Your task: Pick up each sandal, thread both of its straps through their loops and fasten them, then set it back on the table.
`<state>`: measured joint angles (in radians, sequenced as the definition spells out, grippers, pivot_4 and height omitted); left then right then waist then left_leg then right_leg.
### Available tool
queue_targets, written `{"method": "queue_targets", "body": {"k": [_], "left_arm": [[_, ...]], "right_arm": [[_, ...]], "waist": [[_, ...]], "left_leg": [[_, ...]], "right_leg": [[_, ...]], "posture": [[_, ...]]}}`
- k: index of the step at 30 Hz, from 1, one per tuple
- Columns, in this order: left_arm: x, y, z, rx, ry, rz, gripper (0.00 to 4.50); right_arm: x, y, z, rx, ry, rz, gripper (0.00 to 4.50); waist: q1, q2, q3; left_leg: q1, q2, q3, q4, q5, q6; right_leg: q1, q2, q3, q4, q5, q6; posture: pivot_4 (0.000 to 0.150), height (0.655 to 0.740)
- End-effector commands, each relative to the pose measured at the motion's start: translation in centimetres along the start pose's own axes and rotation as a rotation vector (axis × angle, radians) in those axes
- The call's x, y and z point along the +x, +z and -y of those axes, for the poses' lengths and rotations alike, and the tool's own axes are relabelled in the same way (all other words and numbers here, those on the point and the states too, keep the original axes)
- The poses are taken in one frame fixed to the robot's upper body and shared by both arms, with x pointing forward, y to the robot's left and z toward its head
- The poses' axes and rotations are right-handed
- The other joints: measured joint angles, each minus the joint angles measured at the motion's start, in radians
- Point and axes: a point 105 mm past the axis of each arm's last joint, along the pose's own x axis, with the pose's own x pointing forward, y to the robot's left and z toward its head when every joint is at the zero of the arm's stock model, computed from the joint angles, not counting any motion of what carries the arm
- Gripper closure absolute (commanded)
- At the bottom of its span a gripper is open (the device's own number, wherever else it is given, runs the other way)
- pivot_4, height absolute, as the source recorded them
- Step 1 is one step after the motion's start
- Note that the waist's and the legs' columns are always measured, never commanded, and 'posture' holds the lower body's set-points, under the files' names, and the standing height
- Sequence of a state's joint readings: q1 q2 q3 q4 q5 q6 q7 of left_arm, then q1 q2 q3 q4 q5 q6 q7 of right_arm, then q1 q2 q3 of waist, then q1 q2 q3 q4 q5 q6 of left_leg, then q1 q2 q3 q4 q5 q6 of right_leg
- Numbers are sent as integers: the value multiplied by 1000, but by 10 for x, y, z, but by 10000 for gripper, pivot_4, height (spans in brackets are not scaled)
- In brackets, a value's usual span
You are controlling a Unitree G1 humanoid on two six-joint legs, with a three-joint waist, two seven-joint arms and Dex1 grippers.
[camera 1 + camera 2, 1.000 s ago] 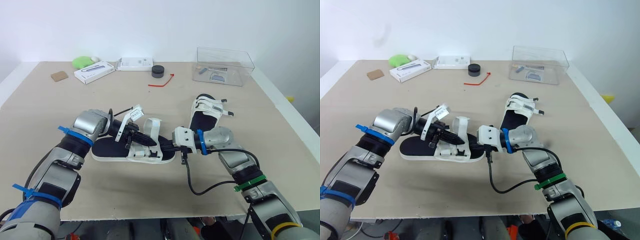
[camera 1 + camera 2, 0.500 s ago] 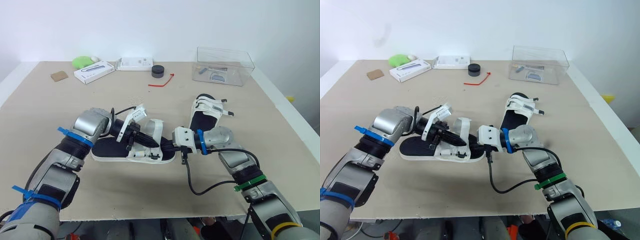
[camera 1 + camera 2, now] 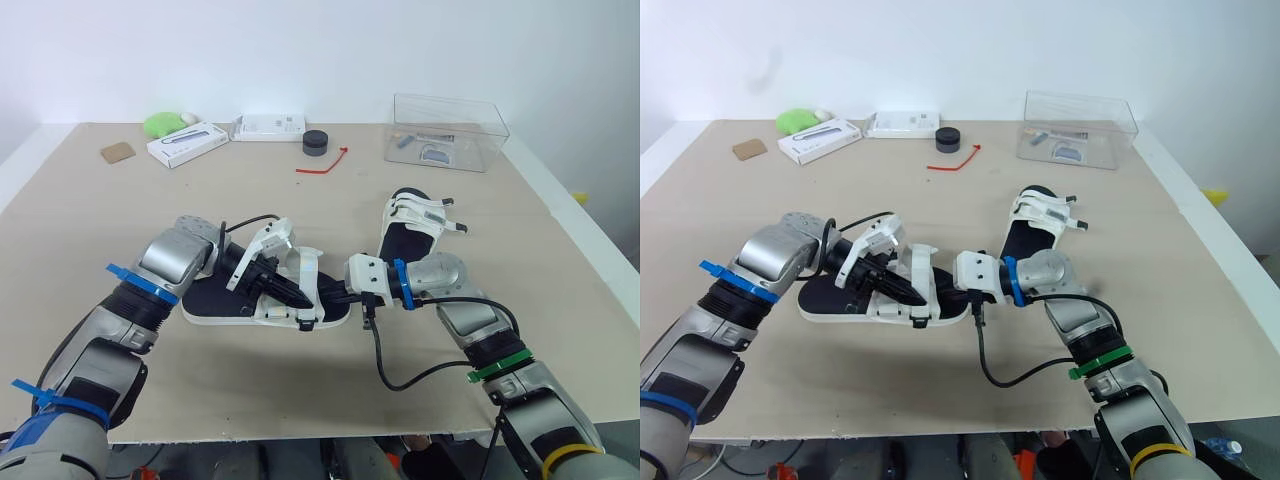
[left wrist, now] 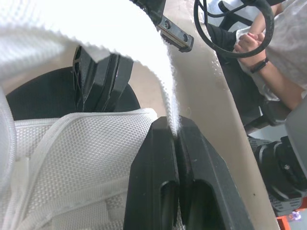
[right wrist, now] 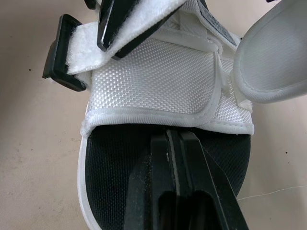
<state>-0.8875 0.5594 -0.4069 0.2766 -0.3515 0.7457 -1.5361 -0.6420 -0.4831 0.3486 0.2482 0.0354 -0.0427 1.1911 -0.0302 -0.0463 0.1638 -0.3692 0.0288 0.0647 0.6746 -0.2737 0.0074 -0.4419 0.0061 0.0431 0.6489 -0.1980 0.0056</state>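
Left arm bent inward, the left gripper pinches the sandal by its white strap; the right gripper, fingers pressed together, rests on its black footbed.

Far ahead on my left lie a green lump, a brown cardboard square, a white box and a white packet. At centre a black puck sits near a red tie. A clear plastic box stands right.
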Motion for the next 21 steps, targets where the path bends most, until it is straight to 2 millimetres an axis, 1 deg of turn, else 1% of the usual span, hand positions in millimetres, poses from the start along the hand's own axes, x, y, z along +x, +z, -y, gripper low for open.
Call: {"method": "queue_targets", "body": {"k": [1,3,4,10,14,20,21], "left_arm": [[-1,2,-4,-29,19,17,40240],[-3,9,-2,-1,17,44,36868],[-5,13,0,19,6,54,32254],[-14,26,2,32,5,98,32254],[-18,30,-4,18,34,114,32254],[-14,33,-8,18,48,122,32254],[-12,33,-9,14,48,128,34581]], "right_arm": [[-4,-14,0,24,-4,-62,45000],[-3,-13,1,24,-4,-62,45000],[-3,-14,1,25,-4,-62,45000],[-3,-15,1,25,-4,-63,45000],[-3,-15,1,23,-6,-63,45000],[-1,-15,1,23,-4,-59,45000],[-1,-15,1,22,-4,-59,45000]], "waist": [[0,0,0],[0,0,0],[0,0,0],[0,0,0],[0,0,0],[0,0,0],[0,0,0]], "left_leg": [[0,0,0,0,0,0],[0,0,0,0,0,0],[0,0,0,0,0,0],[0,0,0,0,0,0],[0,0,0,0,0,0],[0,0,0,0,0,0],[0,0,0,0,0,0]], "right_leg": [[0,0,0,0,0,0],[0,0,0,0,0,0],[0,0,0,0,0,0],[0,0,0,0,0,1],[0,0,0,0,0,1],[0,0,0,0,1,1],[0,-1,0,0,1,1]], "posture": [[1500,7400],[1500,7400],[1500,7400],[1500,7400],[1500,7400],[1500,7400],[1500,7400]]}}
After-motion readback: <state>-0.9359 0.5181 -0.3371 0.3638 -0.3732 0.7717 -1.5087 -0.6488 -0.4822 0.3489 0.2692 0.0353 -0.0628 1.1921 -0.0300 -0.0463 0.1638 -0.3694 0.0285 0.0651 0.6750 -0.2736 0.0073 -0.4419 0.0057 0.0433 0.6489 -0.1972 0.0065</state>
